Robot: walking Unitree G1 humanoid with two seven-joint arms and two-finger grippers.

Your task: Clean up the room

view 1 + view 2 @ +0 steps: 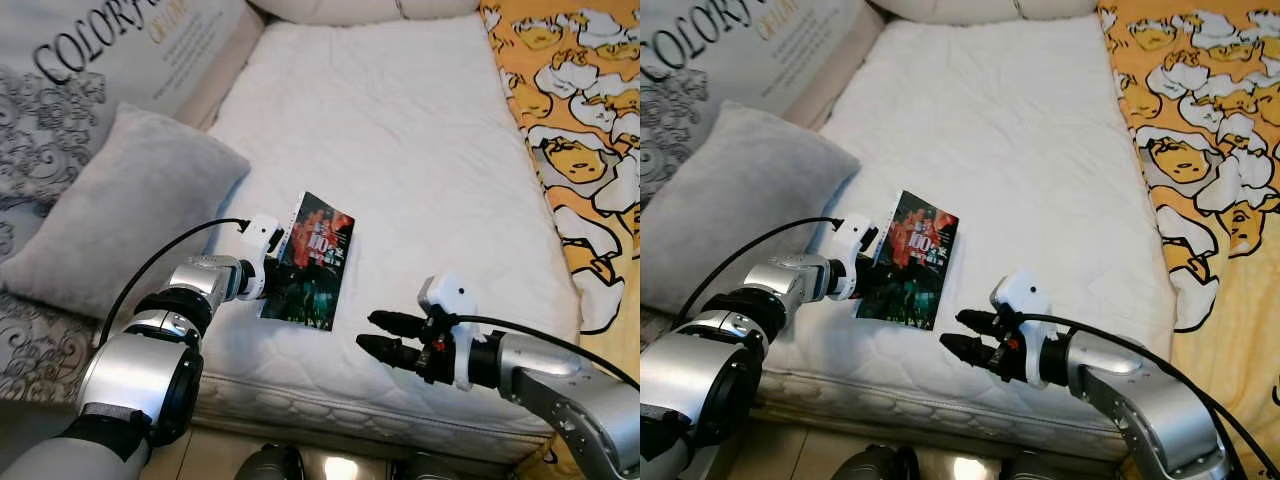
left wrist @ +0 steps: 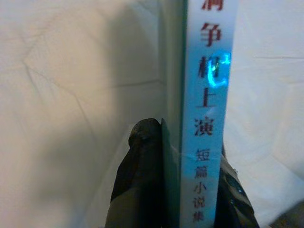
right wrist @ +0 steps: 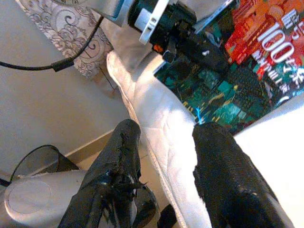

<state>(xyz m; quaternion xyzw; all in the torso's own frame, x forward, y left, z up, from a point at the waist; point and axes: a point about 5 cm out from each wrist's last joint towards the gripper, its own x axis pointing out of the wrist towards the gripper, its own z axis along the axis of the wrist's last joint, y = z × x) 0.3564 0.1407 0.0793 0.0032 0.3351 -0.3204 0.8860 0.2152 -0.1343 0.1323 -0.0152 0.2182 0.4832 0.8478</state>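
A book (image 1: 312, 260) with a dark red and teal cover is held up at a tilt near the front edge of the white mattress (image 1: 400, 140). My left gripper (image 1: 277, 262) is shut on the book's spine side; in the left wrist view the pale spine (image 2: 204, 118) with red characters stands between the black fingers (image 2: 140, 180). My right gripper (image 1: 377, 335) hovers open over the mattress's front edge, a short way right of the book. In the right wrist view its two fingers (image 3: 118, 171) frame the mattress edge, with the book (image 3: 237, 80) and my left gripper (image 3: 190, 42) beyond.
A grey cushion (image 1: 120, 210) leans at the left, in front of a printed pillow (image 1: 110, 50). An orange patterned blanket (image 1: 575, 120) runs along the mattress's right side. A black bin (image 3: 40, 164) stands on the floor below the bed.
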